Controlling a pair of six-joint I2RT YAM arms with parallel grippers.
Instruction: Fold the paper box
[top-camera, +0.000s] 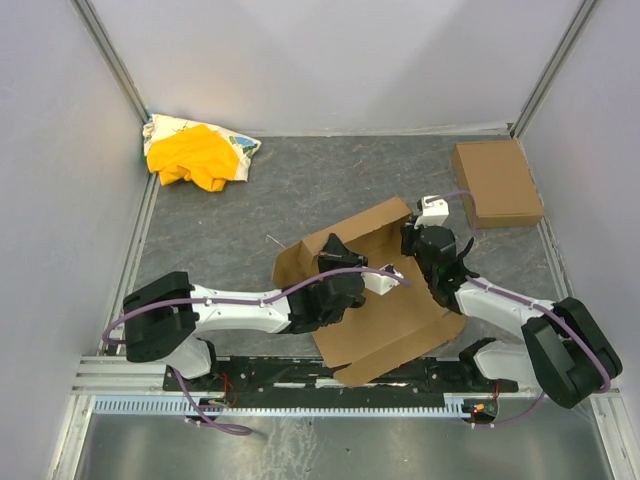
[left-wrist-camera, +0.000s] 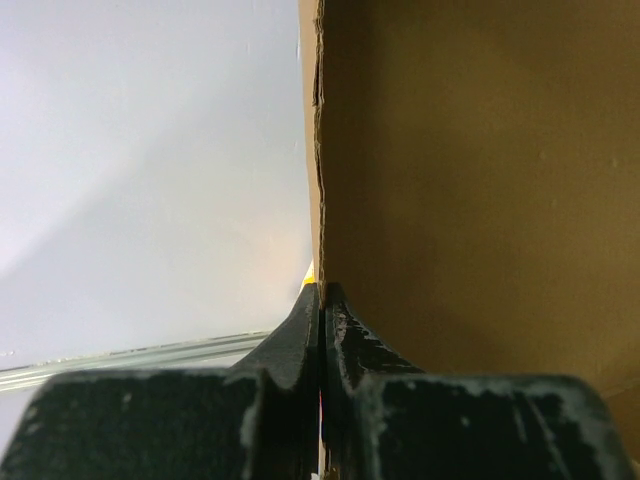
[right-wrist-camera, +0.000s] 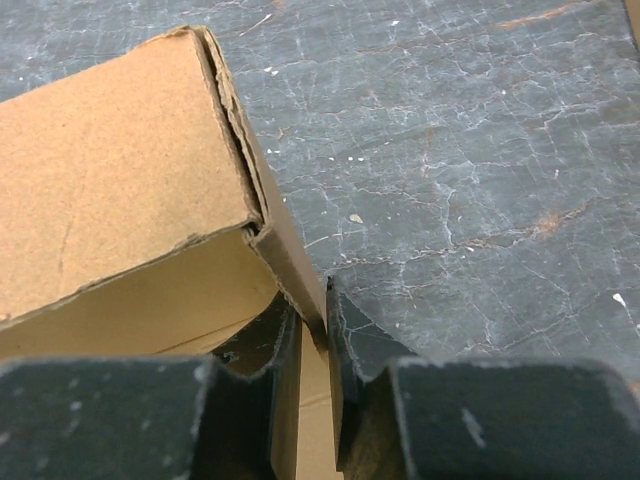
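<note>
Left pincer (left-wrist-camera: 320, 292) grips an edge of the paper box (top-camera: 400, 320); right pincer (right-wrist-camera: 308, 305) is slightly open around its raised wall.

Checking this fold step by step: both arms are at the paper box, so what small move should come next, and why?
Probably the right gripper should tip its wall slightly inward while the left gripper holds its flap edge. Only the left one is shut on cardboard, and the paper box lies half open, its near panel unfolded.
</note>
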